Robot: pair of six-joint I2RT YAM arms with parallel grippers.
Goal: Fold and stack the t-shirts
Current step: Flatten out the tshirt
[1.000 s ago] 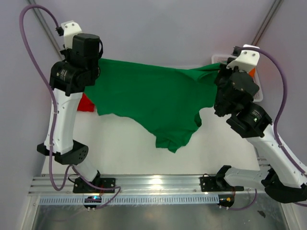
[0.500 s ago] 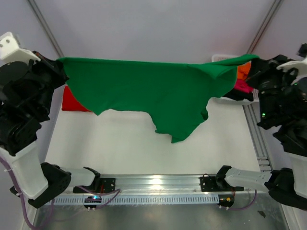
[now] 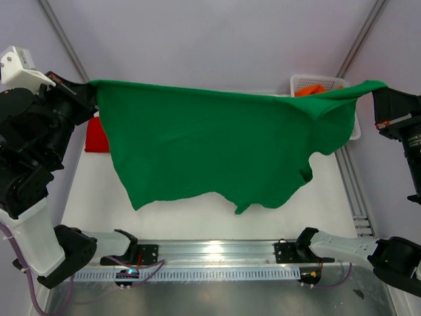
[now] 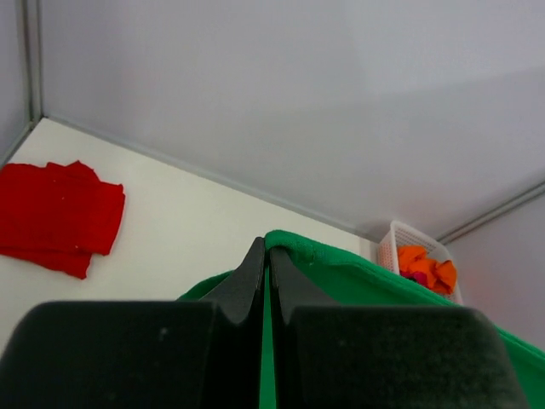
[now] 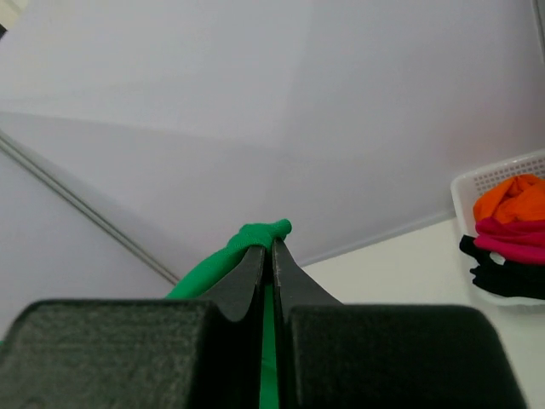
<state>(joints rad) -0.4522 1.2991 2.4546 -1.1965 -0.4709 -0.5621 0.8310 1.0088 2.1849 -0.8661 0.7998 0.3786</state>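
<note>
The green shirt (image 3: 217,151) hangs stretched above the table (image 3: 197,224), its long axis running left to right. The left claw (image 3: 91,85) is pinched tight on one top corner and the right claw (image 3: 376,89) on the other, so neither arm is nearer. A folded red shirt (image 3: 97,137) lies at the far left corner and a basket (image 3: 319,80) at the far right. No writing can be read.

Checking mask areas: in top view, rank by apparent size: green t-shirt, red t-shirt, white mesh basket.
Largest: bright green cloth t-shirt.
Then white plastic mesh basket and red folded cloth t-shirt: both partly hidden behind it, unrankable.
</note>
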